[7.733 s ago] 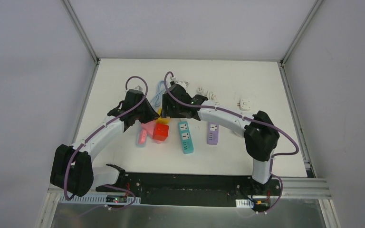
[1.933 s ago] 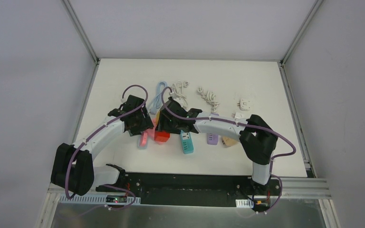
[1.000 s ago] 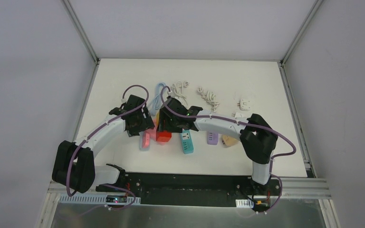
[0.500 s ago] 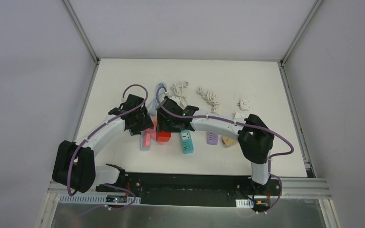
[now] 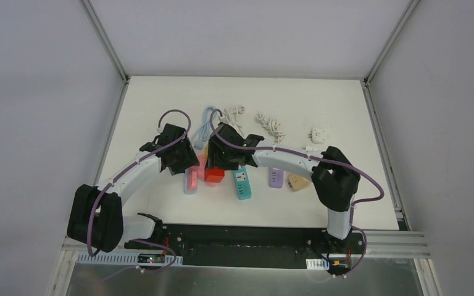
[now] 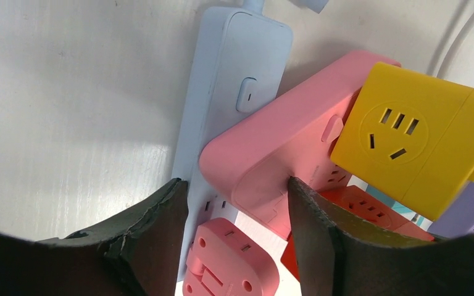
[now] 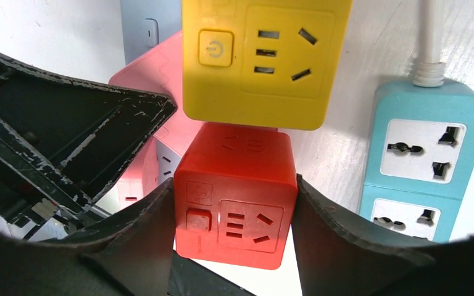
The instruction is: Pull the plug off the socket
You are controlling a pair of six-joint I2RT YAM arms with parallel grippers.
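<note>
The right gripper (image 7: pixel 234 185) is clamping the red cube (image 7: pixel 237 213), the plug as I judge, low in the right wrist view. The left gripper (image 6: pixel 234 185) is straddling the pink strip (image 6: pixel 271 148), gripping or not I cannot tell, so the strip is risking to lift with the cube. I am counting two cubes (the other a yellow cube (image 7: pixel 265 55)), four strips (this one, pale blue strip (image 6: pixel 222 105), teal strip (image 7: pixel 429 154), purple strip (image 5: pixel 276 177)) and, farthest, two white cable coils (image 5: pixel 234 114).
</note>
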